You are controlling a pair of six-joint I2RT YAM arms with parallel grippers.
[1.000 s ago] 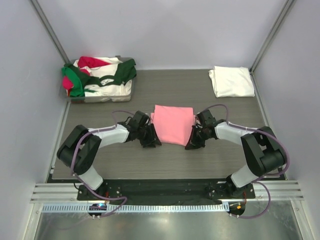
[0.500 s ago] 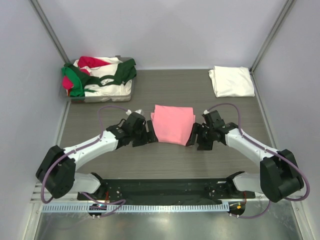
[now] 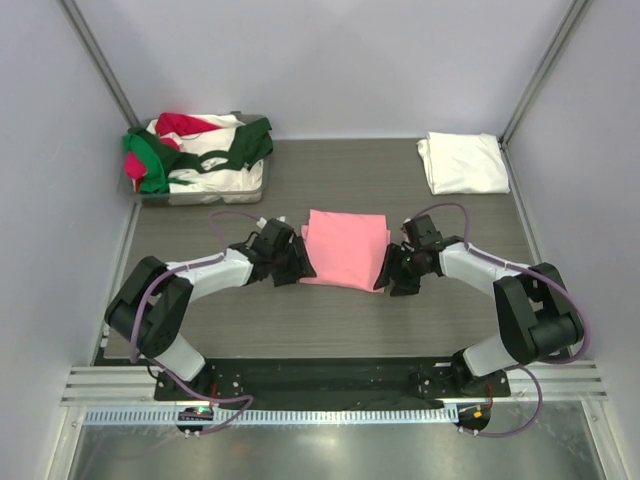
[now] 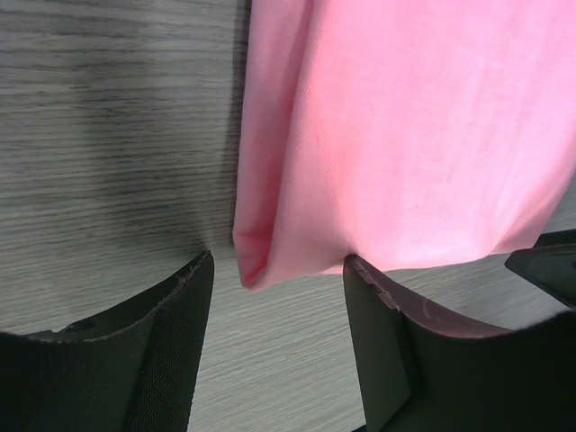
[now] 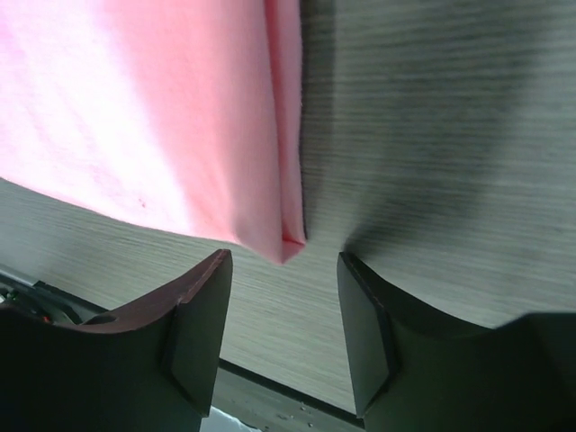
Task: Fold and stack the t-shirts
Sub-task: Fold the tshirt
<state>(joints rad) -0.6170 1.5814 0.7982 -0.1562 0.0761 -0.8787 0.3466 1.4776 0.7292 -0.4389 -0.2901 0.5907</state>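
- Tray (image 3: 255, 188) at the worktop's (image 3: 330, 325) 10 o'clock: holds a loose heap of shirts (image 3: 200, 152), dark green, red and white, spilling over its rim.
- Left pincer (image 4: 274, 297) at the pink shirt's 8 o'clock: jaws wide, gripping nothing, the shirt's corner lying between the tips.
- Pink shirt (image 3: 345, 248): folded, flat at the worktop's centre.
- Right pincer (image 5: 283, 297) at the pink shirt's 4 o'clock: jaws wide, holding nothing, the folded corner just ahead of the tips.
- White shirt (image 3: 463, 162): folded, at 2 o'clock, outside any container.
- Since half a second ago, both elbows have drawn in toward the bases. The tray's heap, pink shirt and white shirt lie as before.
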